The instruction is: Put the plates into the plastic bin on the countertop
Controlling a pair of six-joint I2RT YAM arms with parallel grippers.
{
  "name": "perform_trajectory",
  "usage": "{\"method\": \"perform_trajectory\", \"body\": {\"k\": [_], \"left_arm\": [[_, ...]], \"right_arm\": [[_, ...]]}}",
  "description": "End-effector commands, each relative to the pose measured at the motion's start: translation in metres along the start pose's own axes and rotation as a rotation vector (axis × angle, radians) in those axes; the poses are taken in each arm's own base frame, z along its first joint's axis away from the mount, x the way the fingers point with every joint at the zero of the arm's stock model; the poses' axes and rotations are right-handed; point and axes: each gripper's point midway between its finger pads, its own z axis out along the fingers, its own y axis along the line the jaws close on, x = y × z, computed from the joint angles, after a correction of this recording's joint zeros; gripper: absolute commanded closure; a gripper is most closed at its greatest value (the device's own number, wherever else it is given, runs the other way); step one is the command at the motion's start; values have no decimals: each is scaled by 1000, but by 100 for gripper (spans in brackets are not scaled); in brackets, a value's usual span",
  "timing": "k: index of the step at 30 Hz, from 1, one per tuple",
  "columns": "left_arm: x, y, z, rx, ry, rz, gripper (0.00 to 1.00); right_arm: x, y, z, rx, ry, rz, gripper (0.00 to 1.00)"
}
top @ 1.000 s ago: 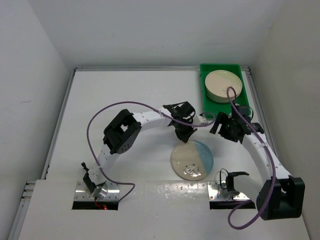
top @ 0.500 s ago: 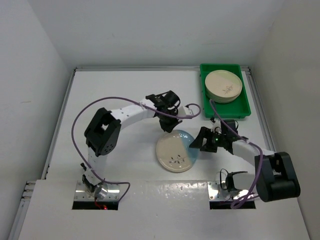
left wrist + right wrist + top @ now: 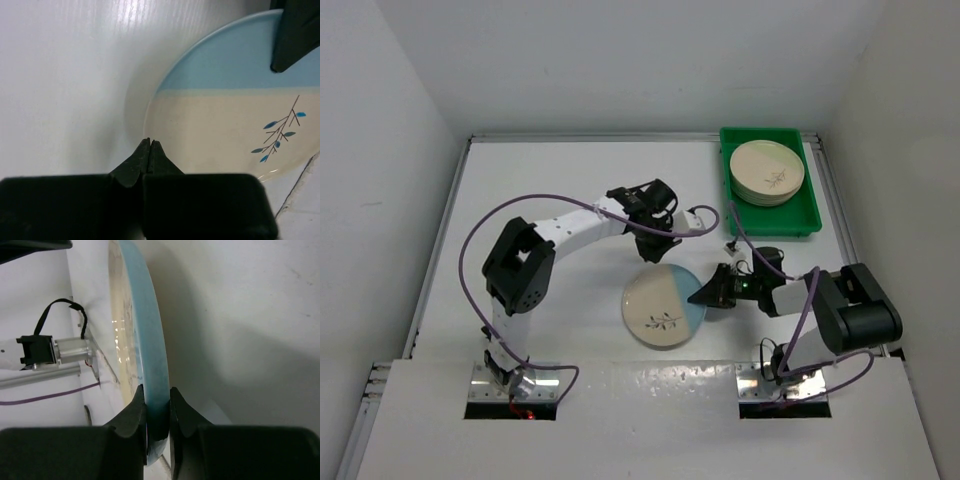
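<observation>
A cream plate (image 3: 660,308) with a blue segment and a dark sprig lies on the white countertop (image 3: 550,200) in the middle. My right gripper (image 3: 701,296) is shut on its blue right rim; in the right wrist view the fingers (image 3: 157,395) pinch the plate's blue edge (image 3: 145,330). The left gripper (image 3: 657,256) is shut and holds nothing, its tips (image 3: 150,143) at the plate's (image 3: 235,105) far edge. A stack of cream plates (image 3: 767,172) rests in the green plastic bin (image 3: 810,218) at the back right.
The left arm's purple cable (image 3: 705,225) loops near the bin's front wall. Metal base plates (image 3: 515,385) sit at the near edge. White walls close in behind and on both sides of the countertop.
The right arm swung down from near the bin to the plate and its jaws closed on the blue rim. The plate slid left and turned. The left gripper drew back left, still shut.
</observation>
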Motion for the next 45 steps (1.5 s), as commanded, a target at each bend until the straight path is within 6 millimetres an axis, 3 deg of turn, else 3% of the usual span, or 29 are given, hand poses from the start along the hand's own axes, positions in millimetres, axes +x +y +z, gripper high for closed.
{"method": "perform_trajectory", "body": {"k": [1,3,4,6,7,8,10,11,13,14,15,16,18,20,21,23,24,26,28,30,32,33,34,38,41,45], "left_arm": [[-10,19,-15,-42,-49,-18,100],[-16,40,-27,-100,-70,-32,98],[-27,52,-43,-140,-103,-35,92],[-25,86,-65,-206,-138,-104,81],[-30,101,-82,-248,-170,-132,67],[-20,122,-95,-286,-185,-192,60],[-8,145,-113,-354,-186,-245,50],[-3,156,-121,-389,-185,-263,49],[19,179,-134,-463,-161,-327,49],[24,184,-137,-478,-158,-349,49],[30,186,-137,-479,-148,-362,48],[35,187,-141,-486,-149,-371,48],[40,180,-143,-483,-140,-362,48],[47,178,-142,-484,-122,-357,48],[56,177,-138,-478,-104,-372,48],[56,178,-140,-491,-107,-370,48],[61,176,-136,-483,-96,-375,48],[61,175,-137,-487,-100,-373,48],[66,176,-136,-480,-97,-383,48],[72,176,-131,-464,-89,-395,48],[73,175,-125,-448,-87,-409,48],[76,178,-127,-453,-90,-428,48],[75,180,-126,-453,-90,-428,48],[74,179,-125,-444,-95,-427,47],[72,180,-123,-436,-100,-426,47],[68,184,-126,-431,-118,-427,47]], "right_arm": [[-43,27,-7,-47,-134,-148,100],[-60,38,-11,-24,-149,-206,100],[-74,48,-14,-11,-156,-217,100],[-92,59,-22,26,-194,-250,100],[-127,84,-30,17,-265,-308,100],[-145,84,-36,63,-323,-302,100],[-198,110,-58,71,-466,-295,100],[-220,100,-61,115,-526,-260,100],[-282,119,-95,122,-732,-181,100],[-311,116,-113,123,-821,-152,100],[-338,101,-133,164,-945,-114,100],[-352,93,-140,153,-1001,-39,100],[-386,72,-172,140,-1198,95,100],[-404,63,-193,105,-1288,180,100],[-414,35,-193,149,-1325,231,100],[-426,37,-209,143,-1380,245,100],[-431,19,-210,186,-1403,271,100],[-436,8,-215,233,-1431,276,100],[-436,-16,-206,289,-1403,316,100],[-438,-24,-200,307,-1378,323,100],[-431,-42,-187,345,-1324,350,94],[-429,-46,-186,361,-1313,357,83],[-418,-60,-177,408,-1263,398,76],[-396,-78,-169,549,-1161,424,55],[-375,-89,-168,675,-1085,411,51],[-372,-89,-176,776,-1062,351,46]]}}
